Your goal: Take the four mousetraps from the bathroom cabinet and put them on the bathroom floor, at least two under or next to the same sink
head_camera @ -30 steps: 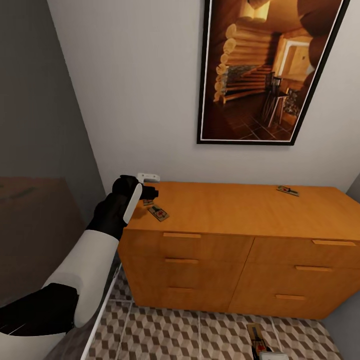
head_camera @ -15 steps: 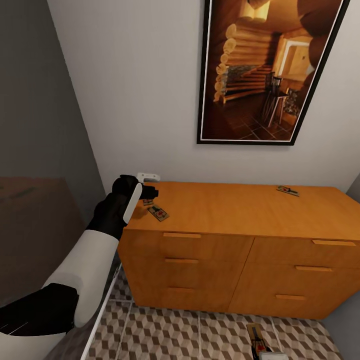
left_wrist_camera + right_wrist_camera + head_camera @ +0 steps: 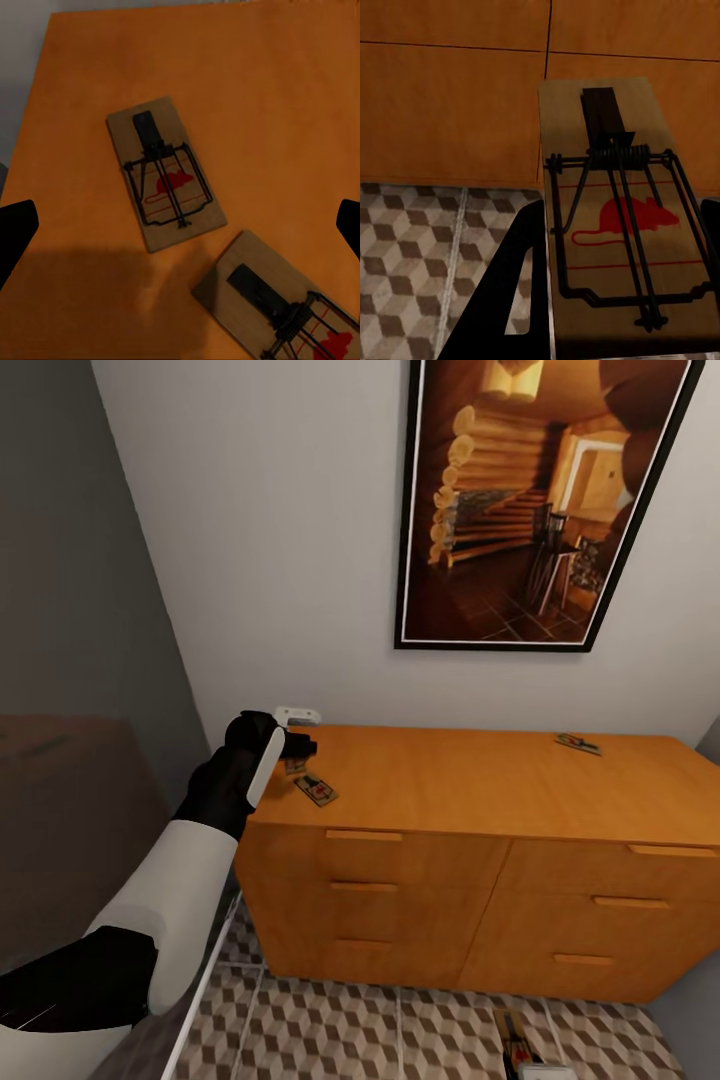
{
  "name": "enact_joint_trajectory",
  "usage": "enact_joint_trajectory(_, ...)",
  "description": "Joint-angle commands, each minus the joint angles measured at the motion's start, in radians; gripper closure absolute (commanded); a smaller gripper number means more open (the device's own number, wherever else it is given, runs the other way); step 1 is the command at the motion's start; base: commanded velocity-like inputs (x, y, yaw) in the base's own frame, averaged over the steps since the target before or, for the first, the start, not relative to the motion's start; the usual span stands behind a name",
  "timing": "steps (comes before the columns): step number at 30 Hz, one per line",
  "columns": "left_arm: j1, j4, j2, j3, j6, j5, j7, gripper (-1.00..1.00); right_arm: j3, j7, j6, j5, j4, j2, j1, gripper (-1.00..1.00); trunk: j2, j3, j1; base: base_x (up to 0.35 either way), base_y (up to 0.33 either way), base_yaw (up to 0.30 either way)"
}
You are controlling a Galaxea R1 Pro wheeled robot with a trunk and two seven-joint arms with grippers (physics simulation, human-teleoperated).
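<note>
The orange-brown cabinet (image 3: 480, 780) stands against the white wall. On its top lie a mousetrap (image 3: 316, 791) near the left front corner, a second one (image 3: 294, 766) half hidden behind my left gripper (image 3: 300, 744), and a third mousetrap (image 3: 578, 743) at the far right. In the left wrist view my left gripper (image 3: 182, 229) hovers open over two mousetraps (image 3: 165, 176) (image 3: 277, 307). My right gripper (image 3: 619, 247) is shut on another mousetrap (image 3: 615, 217), held low above the bathroom floor (image 3: 330, 1030) in front of the cabinet's drawers (image 3: 450, 112); this mousetrap (image 3: 517, 1040) also shows in the head view.
A large framed picture (image 3: 520, 500) hangs on the wall above the cabinet. A grey wall (image 3: 70, 610) closes the left side next to my left arm. Cube-patterned tiles (image 3: 412, 255) run along the cabinet's foot.
The head view has shifted slightly, so the cabinet sits a little lower in the picture. Both arms and the mousetraps hold their places.
</note>
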Motion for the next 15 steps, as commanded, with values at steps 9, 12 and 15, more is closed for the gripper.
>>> enact_joint_trajectory(9, -0.001, 0.008, 0.0, -0.003, 0.003, 0.007, 0.008, -1.0, 0.0, -0.001, -0.003, 0.0, 0.001, 0.0, 0.0, 1.0, 0.0, -0.001, 0.0, 0.099, 0.0, 0.0)
enact_joint_trajectory(12, -0.001, 0.009, 0.0, -0.003, 0.003, 0.007, 0.008, -1.0, 0.0, -0.001, -0.003, 0.0, 0.001, 0.0, 0.0, 1.0, 0.0, -0.001, 0.0, 0.013, 0.0, 0.0)
enact_joint_trajectory(15, -0.001, 0.011, 0.0, -0.003, 0.003, 0.007, 0.008, -1.0, 0.0, -0.001, -0.003, 0.0, 0.001, 0.0, 0.0, 1.0, 0.0, -0.001, 0.0, 0.004, 0.0, 0.0)
